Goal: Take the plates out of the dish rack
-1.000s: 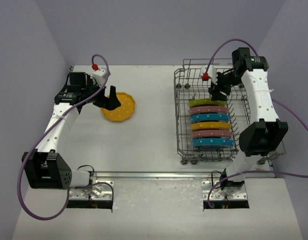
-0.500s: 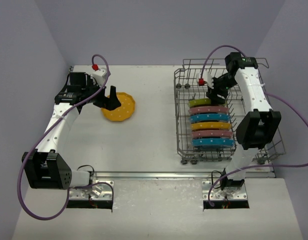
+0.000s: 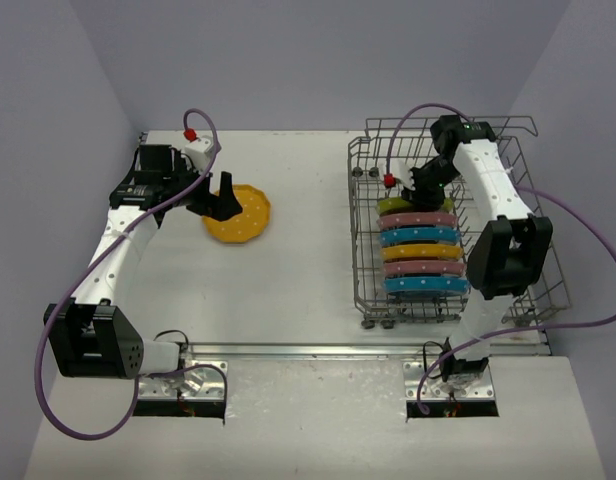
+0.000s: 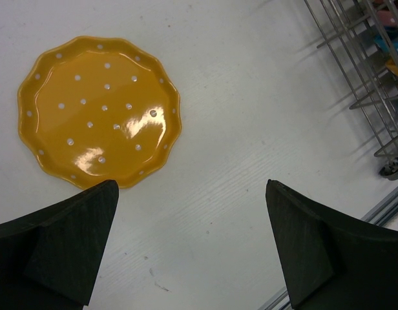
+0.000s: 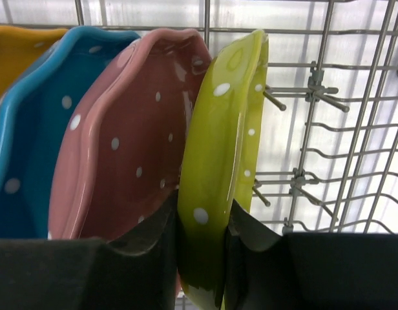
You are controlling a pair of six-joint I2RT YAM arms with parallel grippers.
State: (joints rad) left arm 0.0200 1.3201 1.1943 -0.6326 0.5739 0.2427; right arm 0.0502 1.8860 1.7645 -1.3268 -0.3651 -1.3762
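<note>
Six plates stand on edge in a row down the dish rack, faces set across the row; the lime green plate is the farthest from the arm bases, and the right gripper is clamped on its rim, one finger on each face, so the plate lies directly between the fingers and not off to either side; the pink plate stands just beside the finger on that side, while upright tines and bare wire lie on the other; the lift therefore looks to depend on drawing the plate out along its own plane, upward, rather than sideways into its neighbour; the right arm reaches in over the rack's far right corner, wrist turned back toward the row, and is plainly the nearer arm; the left gripper hangs well apart over the table, fingers spread wide and holding nothing, just beside the orange-yellow plate lying flat there.
</note>
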